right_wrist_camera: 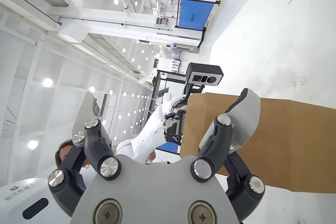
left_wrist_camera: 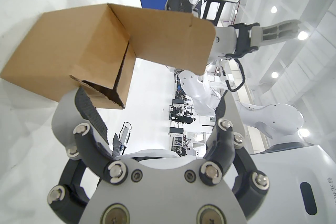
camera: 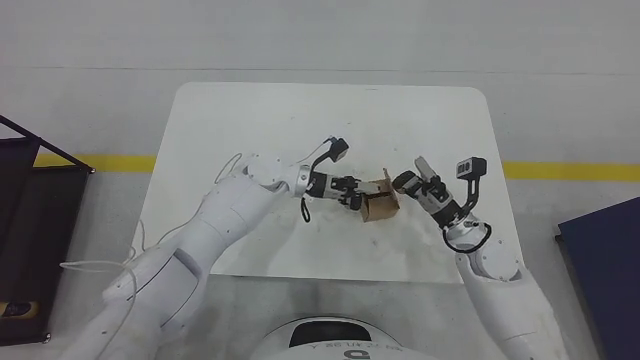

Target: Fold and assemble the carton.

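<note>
Jaws wide apart on both, holding nothing: left gripper (left_wrist_camera: 152,96) has a fingertip at the carton (camera: 378,203) open end, right gripper (right_wrist_camera: 166,95) a finger by its side. Carton on white table (camera: 250,120); grey floor, yellow line (camera: 570,170) beyond

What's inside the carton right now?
Between the folded end flaps of the carton only a dark gap shows, nothing visible in it. Its walls hide the rest inside.

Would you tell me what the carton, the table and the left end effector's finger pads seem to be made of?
The carton looks like brown corrugated cardboard, matte, with a layered cut edge at its open corner. The table is white, smooth, faintly scuffed, perhaps laminate or painted board. On the left end effector, the pads are black and ribbed, likely rubber.
</note>
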